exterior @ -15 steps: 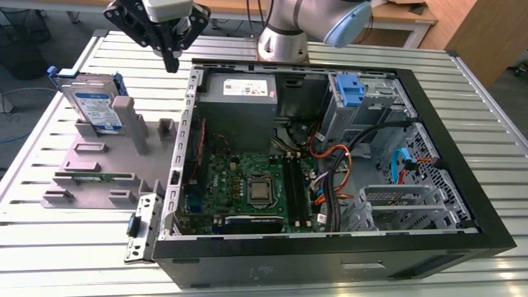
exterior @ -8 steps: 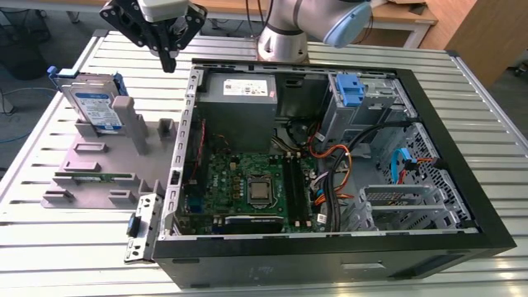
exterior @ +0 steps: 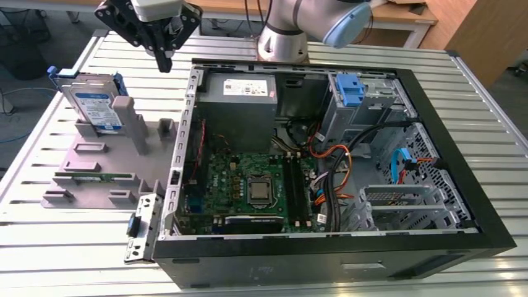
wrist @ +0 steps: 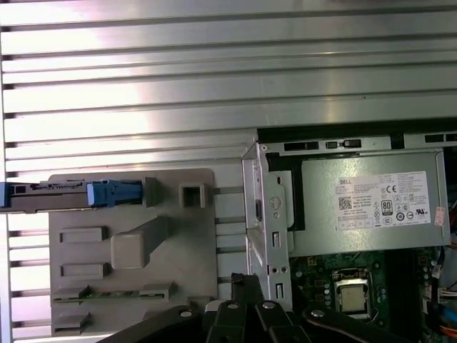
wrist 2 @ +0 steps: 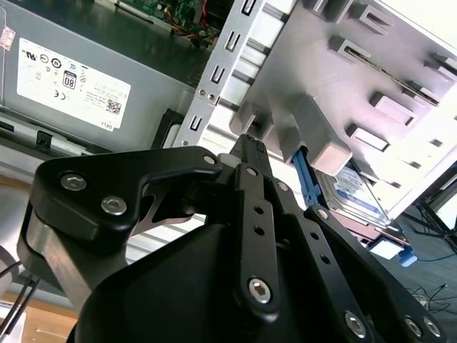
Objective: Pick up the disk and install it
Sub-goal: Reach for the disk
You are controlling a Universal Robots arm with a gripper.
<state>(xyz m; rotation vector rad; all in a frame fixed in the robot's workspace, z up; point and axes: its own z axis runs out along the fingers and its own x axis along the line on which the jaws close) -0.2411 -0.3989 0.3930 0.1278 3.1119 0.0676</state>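
The fingers (exterior: 165, 59) were closed together, holding nothing, raised above the desk (exterior: 49, 247) near the case (exterior: 330, 247). The disk (exterior: 93, 106) stood on edge in the holder (exterior: 91, 167), near the desk's edge at the exterior view's left. Risk: a descent with closed or off-centre fingers could strike the disk's top edge, tilting or jamming it in its slot.
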